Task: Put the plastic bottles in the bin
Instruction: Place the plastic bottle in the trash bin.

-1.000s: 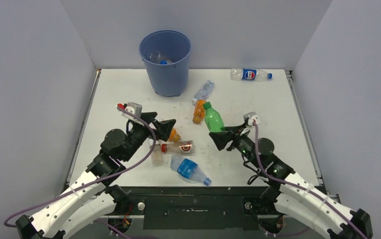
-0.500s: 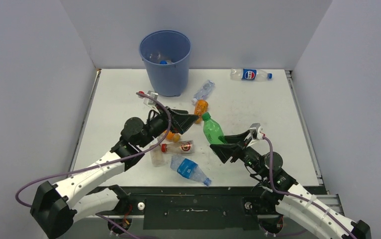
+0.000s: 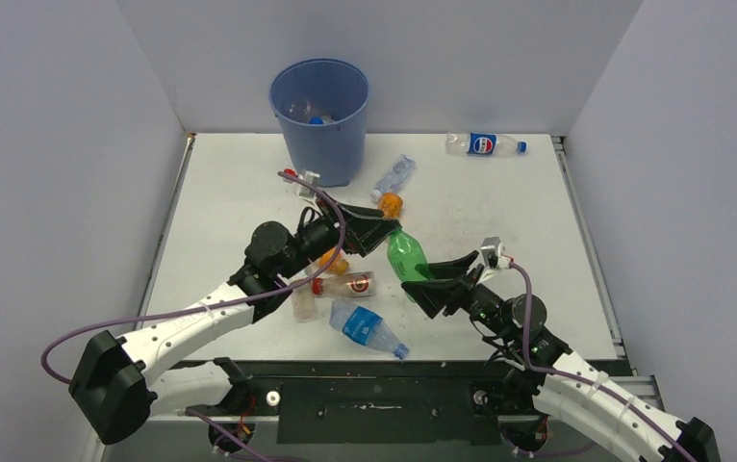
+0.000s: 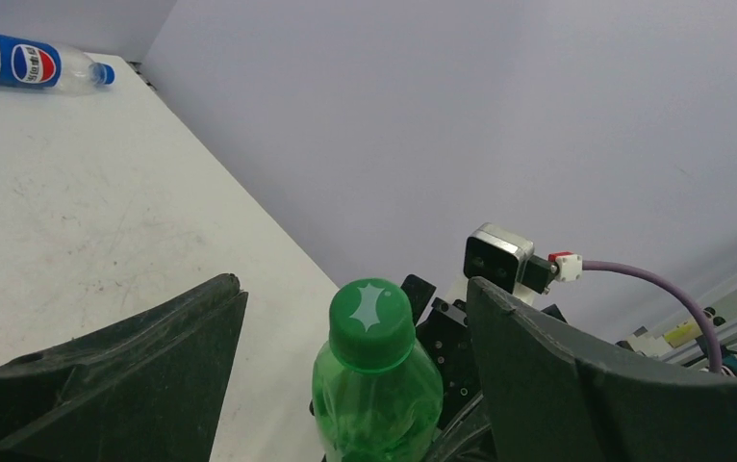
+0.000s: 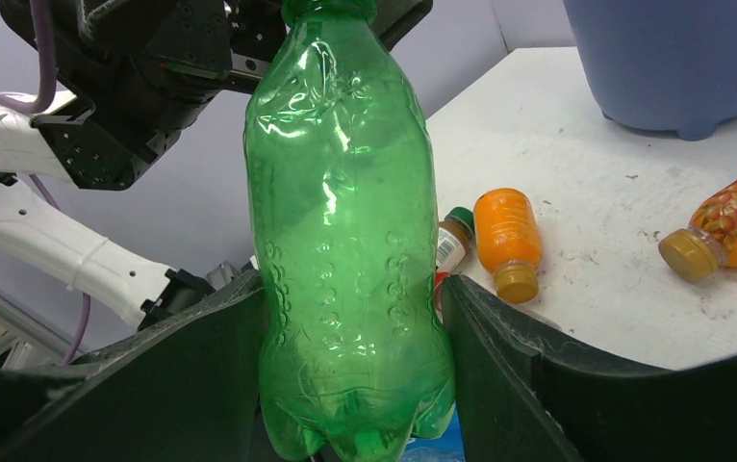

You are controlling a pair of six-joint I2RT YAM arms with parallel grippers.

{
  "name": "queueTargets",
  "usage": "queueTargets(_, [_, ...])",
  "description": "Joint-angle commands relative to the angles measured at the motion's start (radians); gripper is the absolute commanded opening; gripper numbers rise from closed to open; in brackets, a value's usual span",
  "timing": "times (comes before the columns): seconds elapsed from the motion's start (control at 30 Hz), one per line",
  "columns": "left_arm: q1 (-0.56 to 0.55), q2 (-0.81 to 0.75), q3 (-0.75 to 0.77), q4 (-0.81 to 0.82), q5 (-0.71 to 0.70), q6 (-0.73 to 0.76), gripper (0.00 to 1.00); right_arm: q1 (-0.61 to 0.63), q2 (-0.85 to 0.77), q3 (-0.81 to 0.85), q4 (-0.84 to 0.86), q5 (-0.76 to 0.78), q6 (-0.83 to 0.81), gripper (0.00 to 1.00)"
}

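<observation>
One green bottle (image 5: 345, 192) is held up off the table (image 3: 230, 183), its base pinched in the right gripper (image 5: 350, 294). The left gripper (image 4: 353, 289) has its jaws spread on either side of the green cap, touching neither side. Seven more bottles lie on the table: one Pepsi bottle (image 3: 483, 144), two orange bottles (image 3: 333, 260), one clear bottle (image 3: 394, 175) near the bin (image 3: 326, 154), one red-labelled bottle (image 3: 347, 285), one blue-labelled bottle (image 3: 365, 326) and one pale bottle (image 3: 302, 302). How many are inside the single blue bin I cannot tell.
</observation>
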Motion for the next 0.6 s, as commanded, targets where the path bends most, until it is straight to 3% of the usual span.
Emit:
queueTargets(0.0, [-0.023, 0.027, 0.059, 0.069, 0.025, 0.009, 0.82, 0.012, 0.005, 0.011, 0.081, -0.017, 0.005, 0.05])
queueTargets(0.27, [-0.053, 0.058, 0.072, 0.055, 0.037, 0.028, 0.66, 0.014, -0.008, 0.012, 0.062, 0.009, -0.001, 0.05])
queueTargets(0.47, [-0.063, 0.059, 0.075, 0.054, 0.035, 0.041, 0.36, 0.017, -0.004, 0.012, 0.060, 0.015, -0.002, 0.05])
queueTargets(0.53, [-0.067, 0.060, 0.080, 0.054, 0.038, 0.051, 0.21, 0.015, 0.000, 0.014, 0.054, 0.015, 0.000, 0.05])
queueTargets(0.57, [-0.068, 0.062, 0.083, 0.054, 0.041, 0.057, 0.04, 0.016, 0.002, 0.017, 0.044, 0.020, 0.003, 0.05])
